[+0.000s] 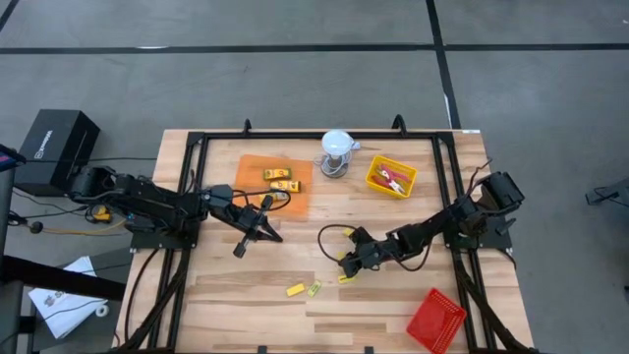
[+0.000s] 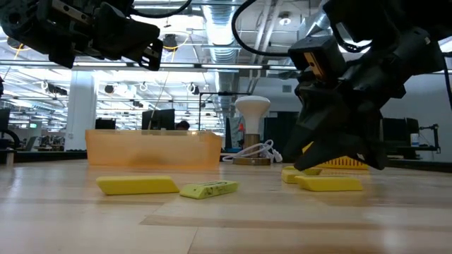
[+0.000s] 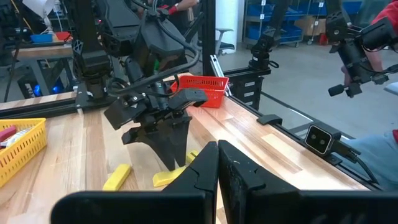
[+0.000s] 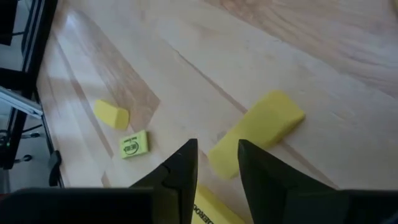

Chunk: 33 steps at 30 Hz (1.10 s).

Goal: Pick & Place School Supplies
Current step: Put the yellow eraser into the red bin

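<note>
School supplies lie scattered over the wooden tabletop (image 1: 393,221), the biggest thing here, with three trays on it: an orange tray (image 1: 257,189) at the far left holding three yellow packets (image 1: 280,179), a yellow tray (image 1: 391,177) at the far right holding red-handled scissors (image 1: 394,179), and a red tray (image 1: 435,320) at the near right corner.

My right jaws (image 1: 346,268) are low over the middle of the tabletop, partly open and holding nothing that I can see, with a yellow block (image 4: 256,132) just beyond the tips and a labelled packet edge directly beneath them. My left jaws (image 1: 239,251) hang raised near the orange tray, closed and empty.

I judge this the picking step for the right arm: next I should centre on one piece, settle lower, and close.

Two more loose pieces, a yellow block (image 1: 295,289) and a small labelled packet (image 1: 314,287), lie nearer the front edge. Only the right wrist view shows the gap between my right fingers and the packet under them; the overhead hides that, yet alone shows what the orange tray contains.
</note>
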Available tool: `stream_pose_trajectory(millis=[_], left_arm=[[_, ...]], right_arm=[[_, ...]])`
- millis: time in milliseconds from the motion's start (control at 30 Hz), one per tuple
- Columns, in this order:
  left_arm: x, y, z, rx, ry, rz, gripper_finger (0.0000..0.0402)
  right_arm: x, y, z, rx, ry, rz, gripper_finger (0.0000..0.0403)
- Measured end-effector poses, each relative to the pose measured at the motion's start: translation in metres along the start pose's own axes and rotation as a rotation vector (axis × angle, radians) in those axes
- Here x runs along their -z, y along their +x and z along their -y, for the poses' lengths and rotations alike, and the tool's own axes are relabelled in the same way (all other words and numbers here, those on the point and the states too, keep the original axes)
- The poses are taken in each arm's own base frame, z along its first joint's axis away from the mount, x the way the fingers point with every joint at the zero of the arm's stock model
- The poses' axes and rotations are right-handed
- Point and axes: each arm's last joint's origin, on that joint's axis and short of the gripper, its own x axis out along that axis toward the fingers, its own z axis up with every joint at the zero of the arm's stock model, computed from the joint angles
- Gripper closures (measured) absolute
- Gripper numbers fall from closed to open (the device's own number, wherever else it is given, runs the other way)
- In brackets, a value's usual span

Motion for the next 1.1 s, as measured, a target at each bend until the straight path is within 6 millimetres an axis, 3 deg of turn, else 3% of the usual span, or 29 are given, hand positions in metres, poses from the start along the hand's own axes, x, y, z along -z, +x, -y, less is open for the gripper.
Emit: stream_pose_trajectory(millis=[1100], left_arm=[[0.002, 0.000, 0.000, 0.002, -0.030, -0.016, 0.0398]], right_arm=[[0.003, -0.001, 0.013, 0.141, -0.021, -0.039, 0.0295]])
